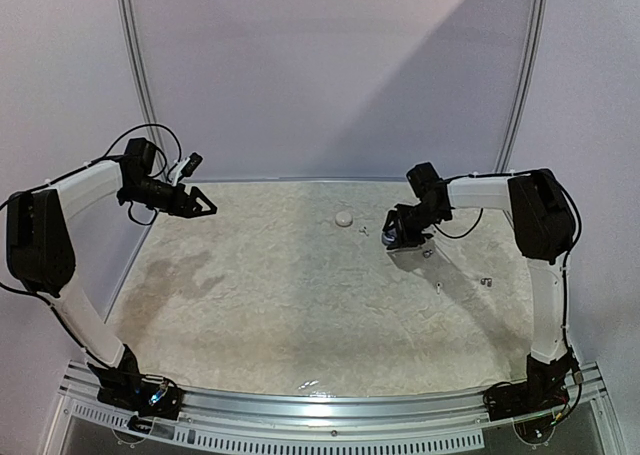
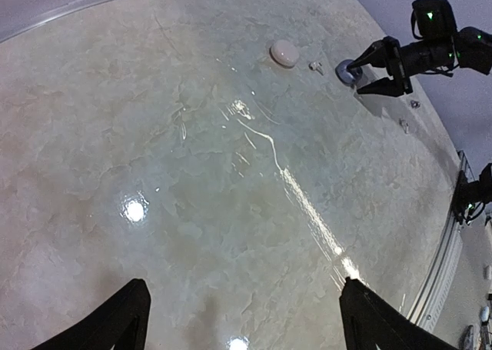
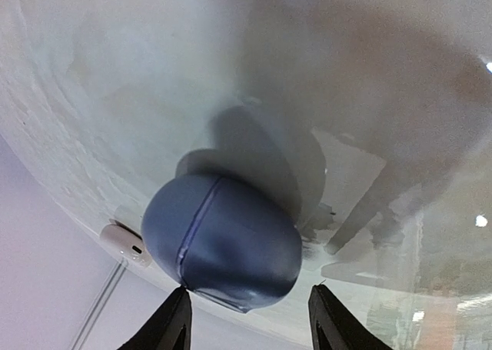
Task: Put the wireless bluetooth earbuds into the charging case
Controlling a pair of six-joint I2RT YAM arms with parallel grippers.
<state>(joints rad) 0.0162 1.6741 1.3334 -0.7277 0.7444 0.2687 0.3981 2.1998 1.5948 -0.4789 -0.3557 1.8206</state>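
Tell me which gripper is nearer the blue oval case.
Right. The right gripper has its fingertips at the blue oval case; the left gripper hangs across the table near its far left edge.

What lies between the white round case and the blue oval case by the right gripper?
One tiny grey earbud lies there, apart from both the white round case and the blue oval case. The left wrist view shows it best.

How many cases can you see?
2. The white round case lies toward the back; the blue oval case is right of it, between the jaws of the right gripper.
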